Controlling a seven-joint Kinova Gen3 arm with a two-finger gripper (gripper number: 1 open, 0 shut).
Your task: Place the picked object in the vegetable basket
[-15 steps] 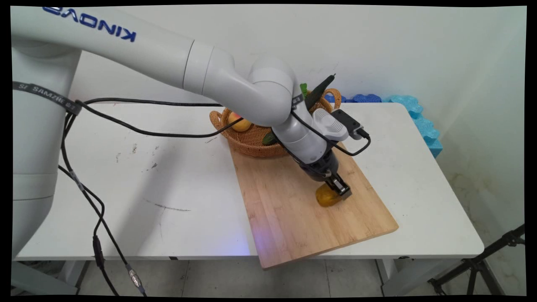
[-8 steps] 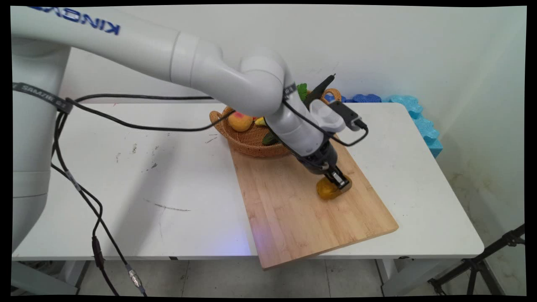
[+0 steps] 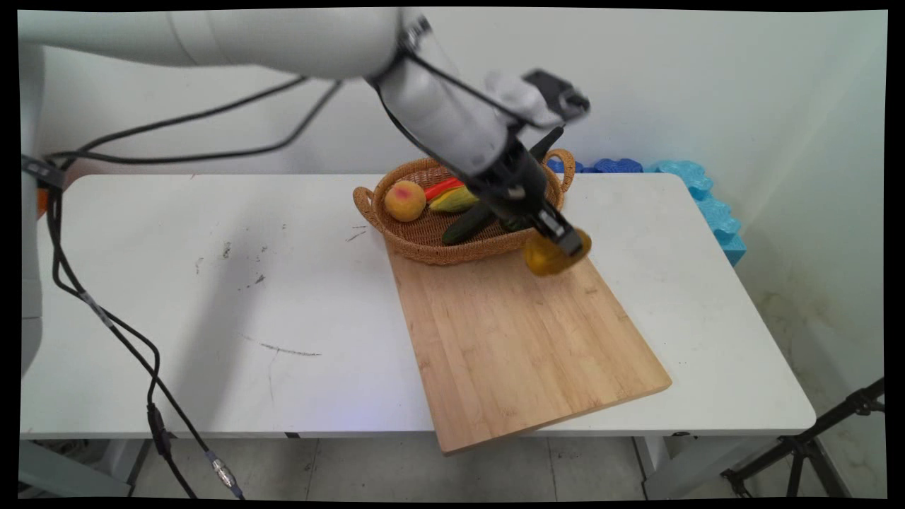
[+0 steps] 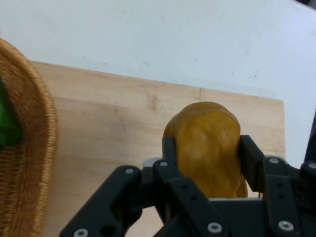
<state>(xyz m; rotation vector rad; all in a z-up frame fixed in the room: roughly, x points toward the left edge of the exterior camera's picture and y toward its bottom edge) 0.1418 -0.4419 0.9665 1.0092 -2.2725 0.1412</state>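
The fixed main camera is looking down across the white table (image 3: pixel 247 297) toward the wall; the hand camera is looking closely down onto the pale wooden cutting board (image 3: pixel 523 346) (image 4: pixel 108 128), which both are sharing.

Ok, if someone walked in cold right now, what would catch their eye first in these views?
First, the gripper raised above the far end of the wooden cutting board, shut on a yellow-orange fruit that sits right of centre in the hand view. Next, the wicker basket at the board's far edge, holding a peach, a cucumber and other produce.
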